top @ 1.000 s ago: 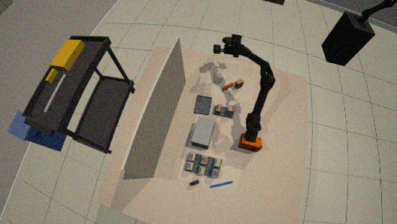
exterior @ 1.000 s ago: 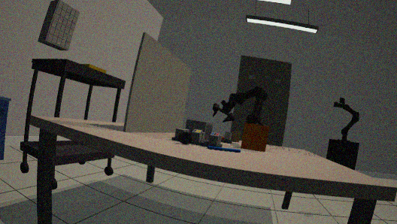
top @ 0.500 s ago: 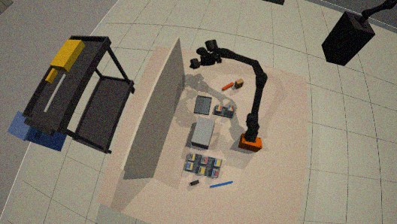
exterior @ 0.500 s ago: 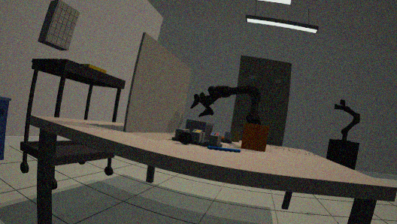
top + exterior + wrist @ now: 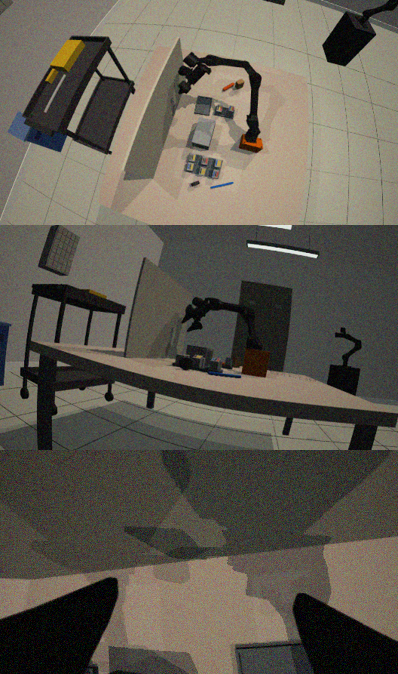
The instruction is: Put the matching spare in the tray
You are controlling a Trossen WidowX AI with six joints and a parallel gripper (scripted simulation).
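Tall grey panel stands upright on the surface, and the hand hangs right beside it, spread wide, holding nothing. Tray sits below it, its long side along the panel. Spares are clustered past the grey box.

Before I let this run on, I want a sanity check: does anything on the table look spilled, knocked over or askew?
Nothing stands out. The spares sit in a tidy block, the tray lies flat, and the open gripper hangs above the table near the upright panel, holding nothing. The blue pen and orange marker lie loose, not spilled.
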